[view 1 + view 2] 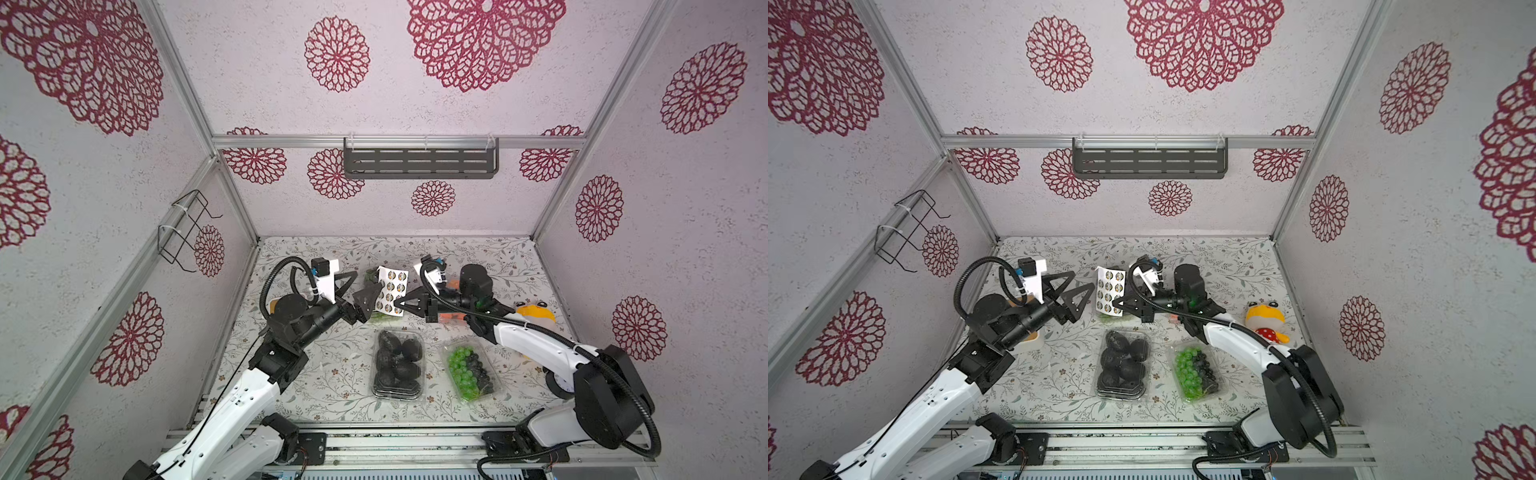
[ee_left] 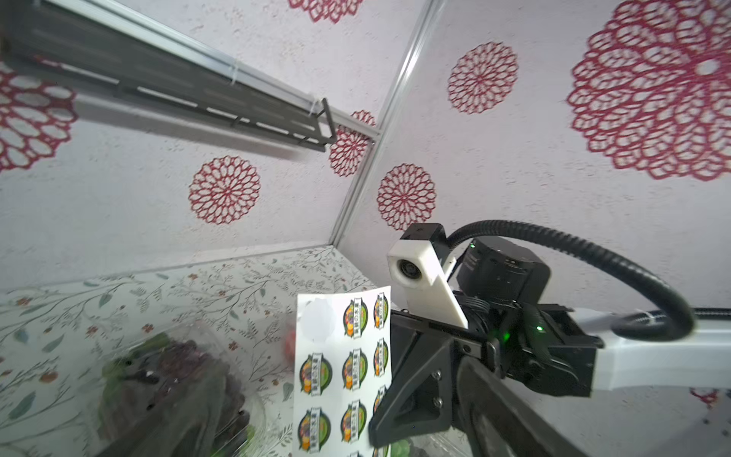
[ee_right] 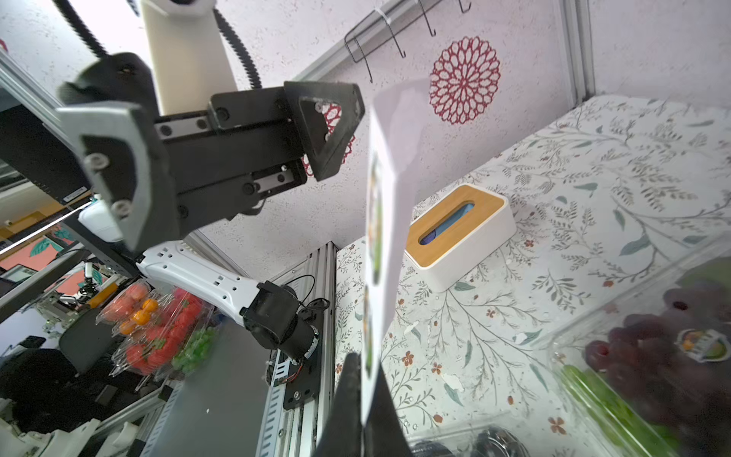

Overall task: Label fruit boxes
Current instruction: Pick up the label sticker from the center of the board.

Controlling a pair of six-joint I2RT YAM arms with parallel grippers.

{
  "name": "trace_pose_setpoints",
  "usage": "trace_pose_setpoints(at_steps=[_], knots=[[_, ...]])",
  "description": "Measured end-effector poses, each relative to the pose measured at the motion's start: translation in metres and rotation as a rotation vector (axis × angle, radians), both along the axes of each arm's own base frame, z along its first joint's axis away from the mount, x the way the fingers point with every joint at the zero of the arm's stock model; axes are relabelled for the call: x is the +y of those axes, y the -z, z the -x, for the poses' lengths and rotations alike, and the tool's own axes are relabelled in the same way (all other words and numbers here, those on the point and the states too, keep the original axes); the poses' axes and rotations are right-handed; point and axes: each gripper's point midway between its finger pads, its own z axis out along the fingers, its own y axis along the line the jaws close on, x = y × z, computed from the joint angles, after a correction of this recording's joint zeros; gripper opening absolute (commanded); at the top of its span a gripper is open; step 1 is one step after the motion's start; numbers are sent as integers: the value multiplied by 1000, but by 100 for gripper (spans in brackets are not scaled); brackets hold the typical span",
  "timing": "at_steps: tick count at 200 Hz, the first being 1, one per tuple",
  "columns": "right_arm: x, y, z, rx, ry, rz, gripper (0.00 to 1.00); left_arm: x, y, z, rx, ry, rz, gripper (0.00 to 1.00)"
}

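Four boxes on my bench [image 1: 332, 374]: black fruit box [image 1: 398, 365] and green-and-black grape box [image 1: 471, 371] near, purple grape box [image 2: 170, 380] far behind one sticker sheet [image 1: 391, 289], strawberry box [image 1: 452, 317] mostly blocked by my right arm. Right tool [image 1: 399, 303] is pinching the sheet, left tool [image 1: 369, 279] spread wide.

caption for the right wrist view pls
Right end effector shut on the sticker sheet, left end effector open alongside it.

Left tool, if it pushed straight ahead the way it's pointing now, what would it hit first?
Most likely the sticker sheet, which the right tool holds up just ahead of the open left tool. The left wrist view shows the sheet close ahead; the exact gap is hard to judge.
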Motion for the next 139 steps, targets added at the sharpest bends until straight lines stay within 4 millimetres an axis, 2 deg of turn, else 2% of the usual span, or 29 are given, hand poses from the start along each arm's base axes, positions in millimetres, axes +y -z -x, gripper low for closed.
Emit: trace_pose_setpoints(at_steps=[20, 33, 62, 83, 92, 117, 127, 139], knots=[[-10, -11, 10, -50, -26, -17, 0, -17, -10, 14, -46, 145, 1, 91], [-13, -15, 20, -81, -50, -25, 0, -28, -12, 15, -50, 214, -6, 90], [-20, -20, 39, -125, -94, -32, 0, -45, -4, 12, -37, 315, -18, 83], [-23, -20, 46, -144, -108, -34, 0, -52, 0, 14, -28, 368, -16, 72], [-24, -20, 47, -148, -112, -32, 0, -54, 0, 17, -32, 389, -13, 65], [-24, -19, 48, -153, -115, -29, 0, -57, -5, 24, -50, 428, -2, 34], [-24, -18, 48, -158, -115, -29, 0, -58, -6, 25, -65, 434, -5, 27], [-24, -18, 48, -161, -115, -29, 0, -58, -8, 26, -70, 439, -2, 23]])
